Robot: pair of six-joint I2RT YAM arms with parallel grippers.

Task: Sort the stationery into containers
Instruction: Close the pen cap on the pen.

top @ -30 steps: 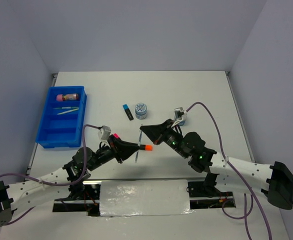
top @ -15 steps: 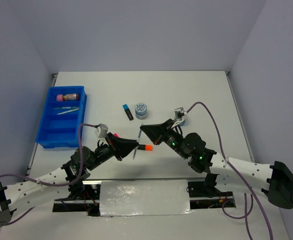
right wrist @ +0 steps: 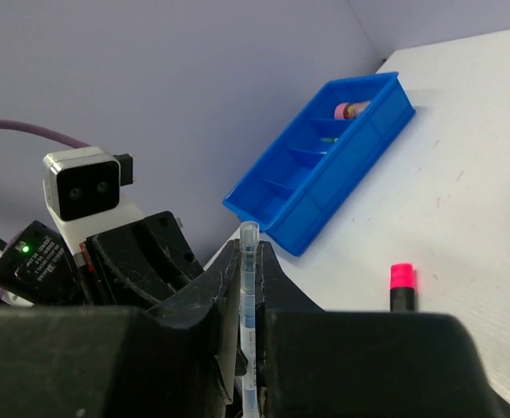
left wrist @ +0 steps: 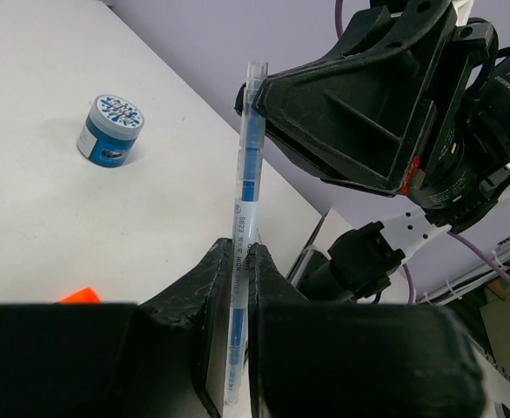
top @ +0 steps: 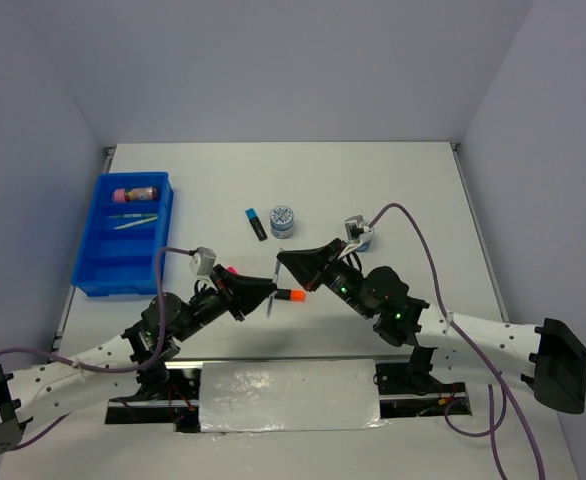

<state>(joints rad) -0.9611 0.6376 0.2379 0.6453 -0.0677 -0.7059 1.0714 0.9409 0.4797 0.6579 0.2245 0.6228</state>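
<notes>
Overhead, tools: left tool (top: 270, 291) and right tool (top: 281, 263) meet tip to tip above the desk (top: 403, 190).
Overhead, blue tray (top: 113, 283): far left, well apart from both.
Left wrist, thin pen (left wrist: 244, 200): upright — left tool clamped on its lower half, top end at the right tool's tip; small jar (left wrist: 110, 131) beyond.
Right wrist, right tool: fingers closed against the thin pen — one on each side.

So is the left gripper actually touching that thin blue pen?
Touching. The left wrist view shows the pen pinched between the left gripper's fingers.
</notes>
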